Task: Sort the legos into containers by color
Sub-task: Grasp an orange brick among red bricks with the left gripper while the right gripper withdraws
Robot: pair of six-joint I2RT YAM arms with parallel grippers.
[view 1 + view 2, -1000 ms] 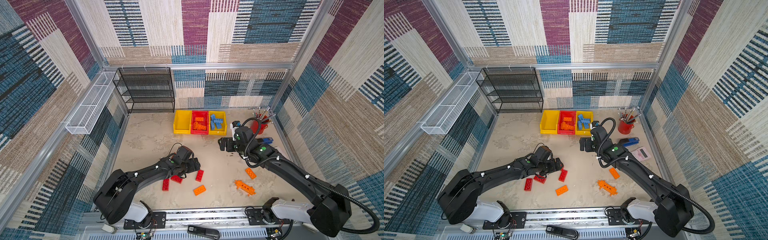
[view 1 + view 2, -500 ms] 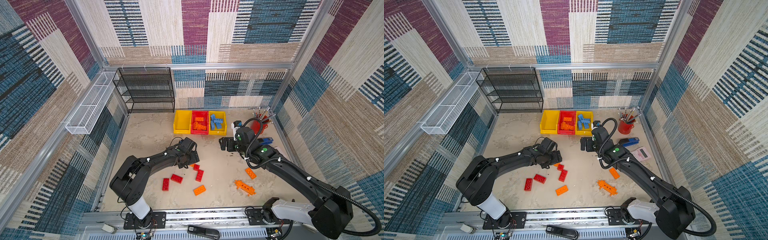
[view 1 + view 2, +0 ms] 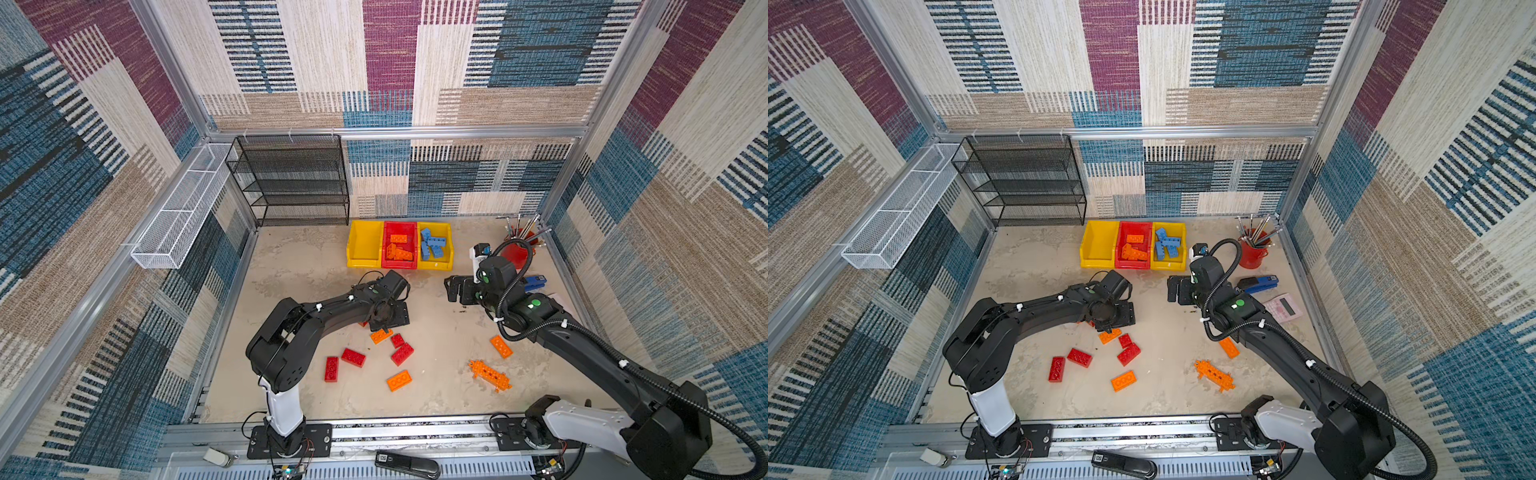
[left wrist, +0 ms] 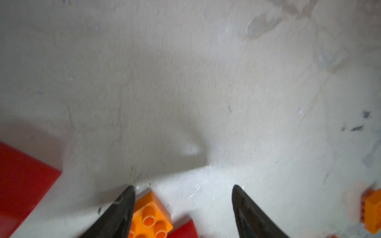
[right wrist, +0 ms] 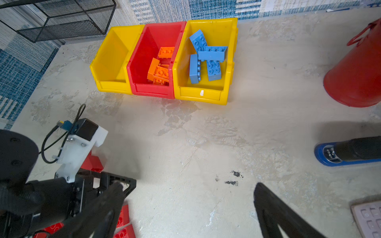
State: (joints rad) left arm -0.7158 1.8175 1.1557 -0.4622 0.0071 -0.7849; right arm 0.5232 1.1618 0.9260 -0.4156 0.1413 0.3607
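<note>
- The white sticker point(image 5: 201, 93) on the front lip of the blue-filled yellow bin point(image 5: 214, 26) is too blurred to read. So are the calculator point(image 5: 369, 219) keys and the tag on the black handset point(image 3: 407, 462) by the front rail.
- Since a second ago my left arm point(image 3: 332, 309) has raised its shoulder link from lying low to standing upright. My left gripper point(image 4: 183, 186) has slid off the red bricks point(image 3: 353, 357) toward the bins, and its jaws have narrowed. Two of the loose red bricks have shifted; most of the others lie where they lay. My right arm point(image 3: 590, 343) has barely shifted.
- My left gripper points down at the table point(image 3: 299, 266) with its jaws apart. A small orange brick point(image 4: 151, 212) sits between them against one finger point(image 4: 123, 206), and the other finger is clear of it, so nothing is clamped.
- My right gripper point(image 5: 188, 184) reaches toward mid-table in front of the bins, jaws spread wide and holding nothing.
- Orange bricks point(image 5: 161, 72) lie in the red bin point(image 5: 156, 35) and blue bricks point(image 5: 212, 53) in the yellow bin beside it. The other yellow bin point(image 5: 115, 51) stands on the red bin's far side.
- On the table the red bricks lie near my left gripper, with a second orange brick point(image 3: 399, 380) just past them. A third orange brick point(image 3: 501, 346) lies by my right forearm, with the spiky orange piece point(image 3: 489, 375) near it.
</note>
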